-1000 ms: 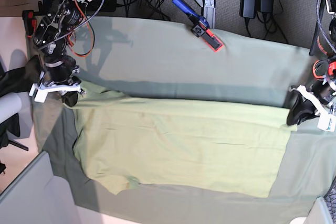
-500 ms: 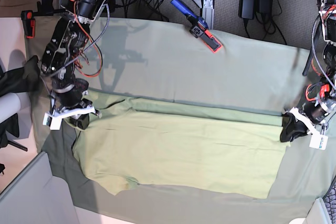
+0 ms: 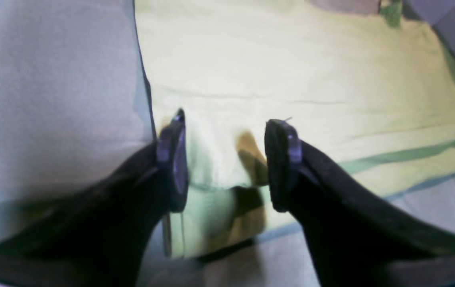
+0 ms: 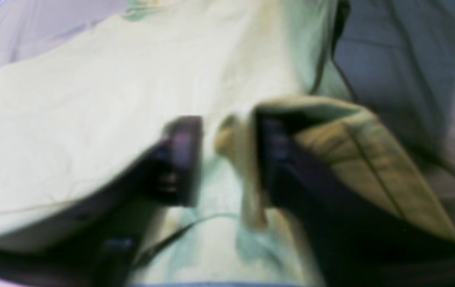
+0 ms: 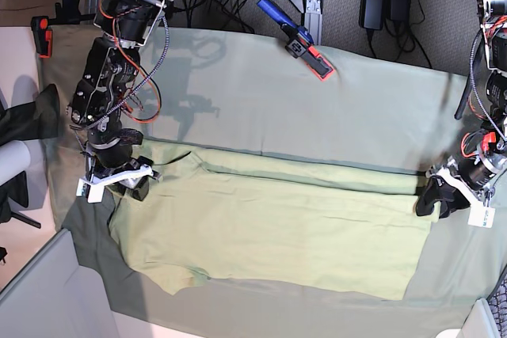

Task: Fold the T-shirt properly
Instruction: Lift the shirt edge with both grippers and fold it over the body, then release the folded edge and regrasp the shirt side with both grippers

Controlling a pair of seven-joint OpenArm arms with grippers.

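A: T-shirt first: the pale lime, thin cotton T-shirt (image 5: 269,227) lies flat across the near half of the grey-green cloth-covered table (image 5: 317,108), with its far long edge doubled over toward the near side in a narrow band.

B: Which way does it run?

A: Its long axis goes from nine o'clock to three o'clock in the base view. One short end sits at nine, by the right arm; the other at three, by the left arm. I cannot tell which end is the collar.

B: And the claws?

A: The black two-fingered right gripper (image 4: 227,159) stands with its jaws apart, a rumpled bit of yellow cloth between them, and the blur leaves it unclear whether the pads touch it. The black left gripper (image 3: 225,159) is plainly spread, straddling the shirt's corner, holding nothing.

B: So which step is this?

A: I judge a lengthwise fold is just being laid down and let go at both ends.

B: Next?

A: Probably both claws should lift clear without dragging the fold, then take fresh corners for the following fold. The loose cloth at the right claw could snag.

B: Anything smaller?

A: A blue-and-red handheld tool (image 5: 298,37) lies at twelve o'clock, well apart from the shirt.
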